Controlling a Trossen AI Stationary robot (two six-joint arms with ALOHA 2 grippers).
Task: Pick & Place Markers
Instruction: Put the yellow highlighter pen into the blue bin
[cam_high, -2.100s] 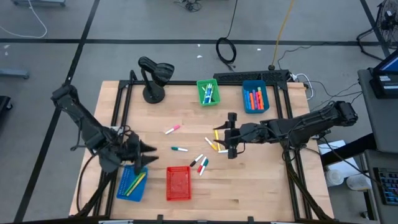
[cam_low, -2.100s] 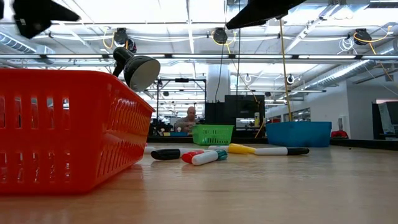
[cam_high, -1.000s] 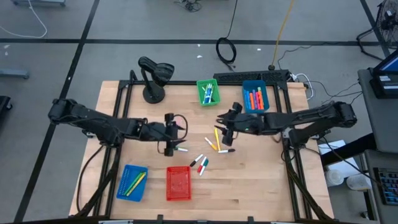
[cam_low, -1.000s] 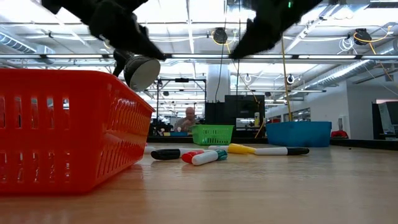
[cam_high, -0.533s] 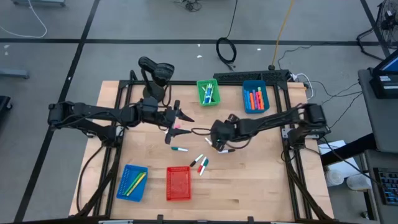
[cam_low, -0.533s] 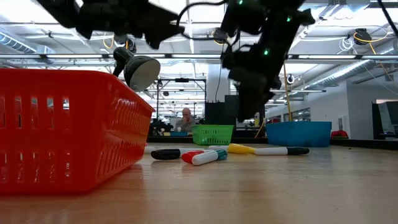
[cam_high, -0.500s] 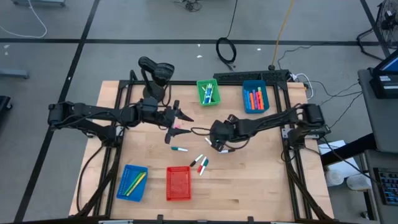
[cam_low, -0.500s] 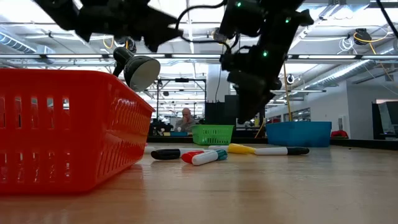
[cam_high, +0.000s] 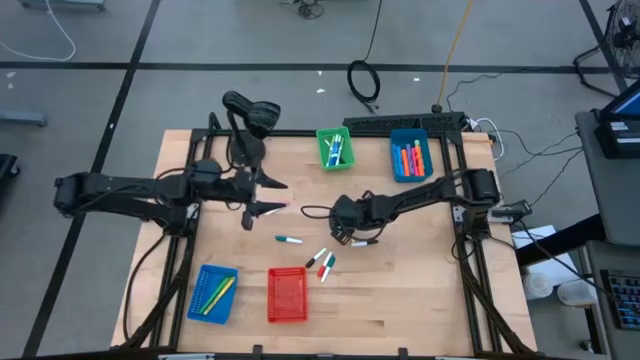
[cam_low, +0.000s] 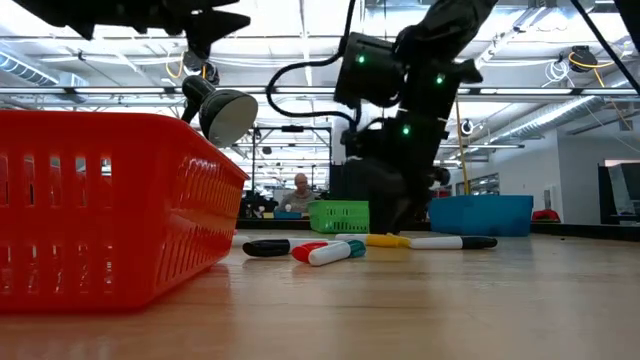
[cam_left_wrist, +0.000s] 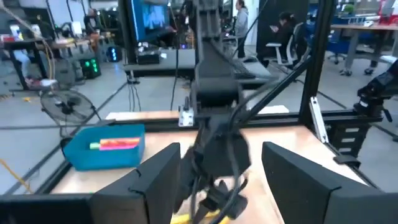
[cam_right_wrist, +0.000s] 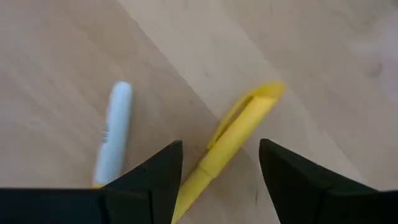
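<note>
1. Pale wooden table with a black frame round its rim; the near right part lies bare, and grey floor surrounds it on every side
2. Behind the table in the low view, a bright hall with ceiling lights, and a person seated far back
3. Two dark arms reach in over the middle: the left gripper hangs above the board with jaws spread and nothing between them, near a black desk lamp
4. The right gripper is low over the centre, jaws spread, a yellow marker lying on the wood between its fingers, a white-bodied one just beside
5. Four small mesh baskets, counted: green and blue at the far edge, a second blue and a red at the near edge
6. Loose markers: roughly eight mid-table, a pink one by the left gripper, well clear of all edges
</note>
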